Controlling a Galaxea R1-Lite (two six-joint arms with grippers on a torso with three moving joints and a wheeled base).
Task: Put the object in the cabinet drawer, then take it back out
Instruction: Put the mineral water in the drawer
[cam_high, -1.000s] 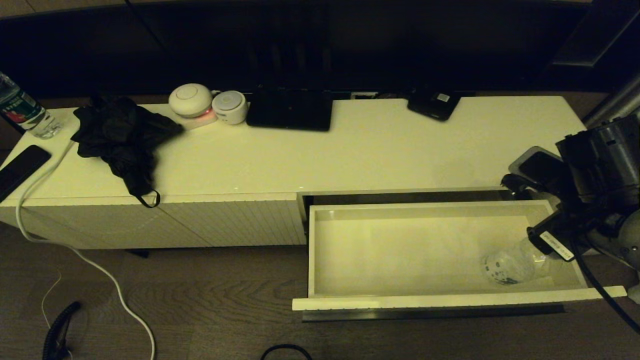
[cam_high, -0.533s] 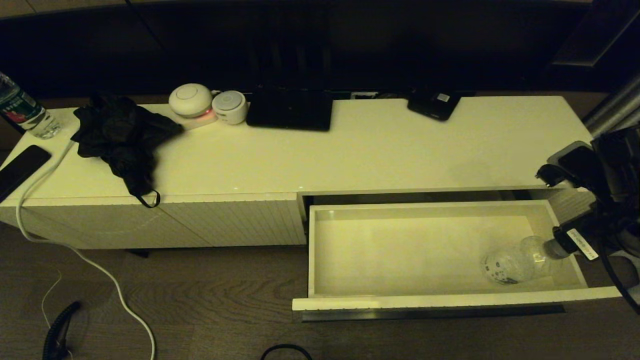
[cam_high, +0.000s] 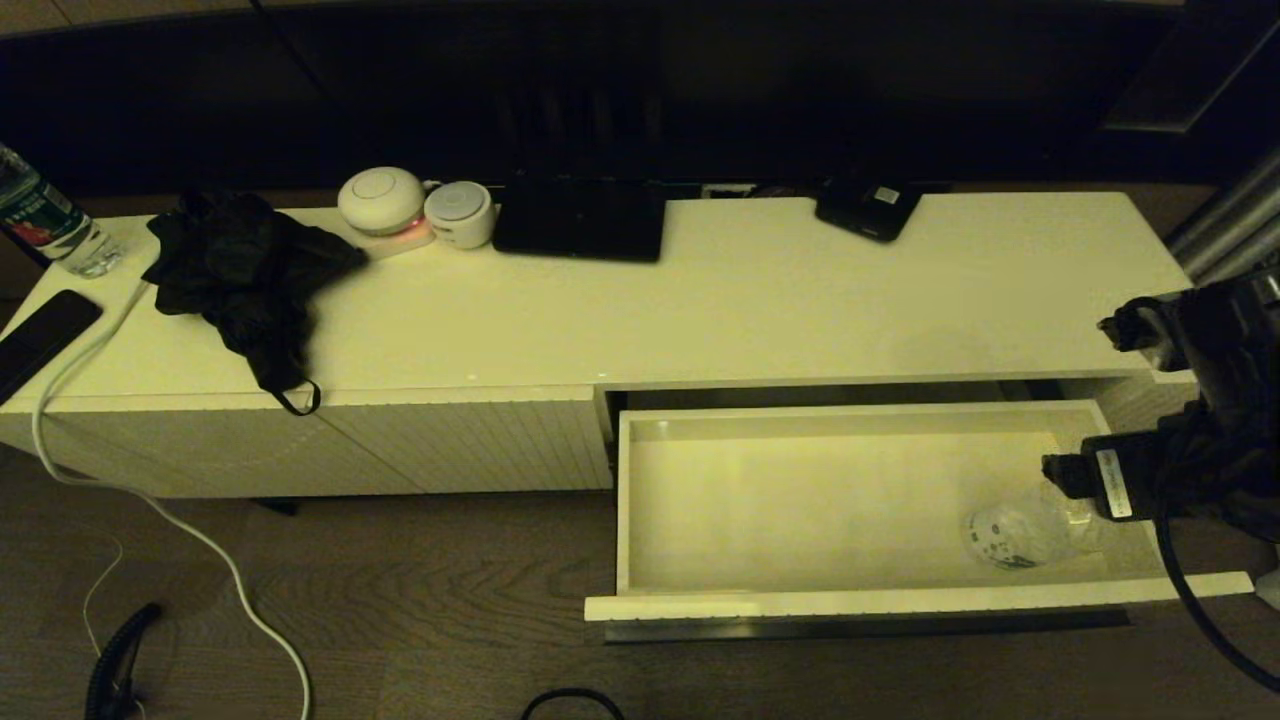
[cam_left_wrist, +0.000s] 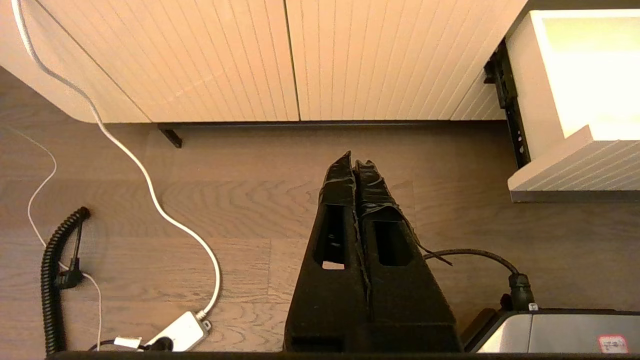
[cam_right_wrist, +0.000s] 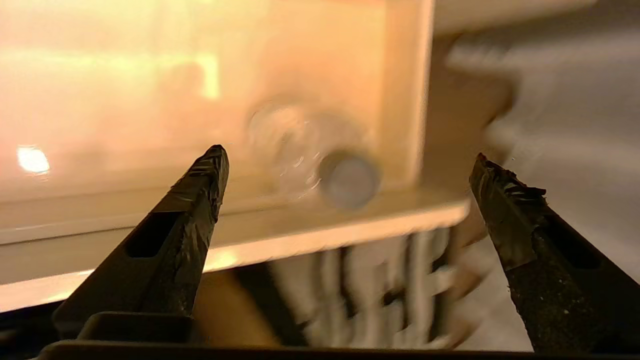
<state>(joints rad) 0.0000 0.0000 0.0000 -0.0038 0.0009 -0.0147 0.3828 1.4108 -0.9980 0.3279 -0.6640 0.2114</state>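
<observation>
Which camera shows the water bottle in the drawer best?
The head view: the water bottle stands upright in the drawer's right end. The right wrist view catches it blurred, cap-first; the left wrist view misses it.

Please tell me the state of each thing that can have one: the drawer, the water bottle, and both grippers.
Cabinet drawer: pulled open.
Water bottle: standing upright inside the drawer, near its right end, capped, not held.
Right gripper: open, empty, over the drawer's right end.
Left gripper: shut, empty, parked above the floor.
</observation>
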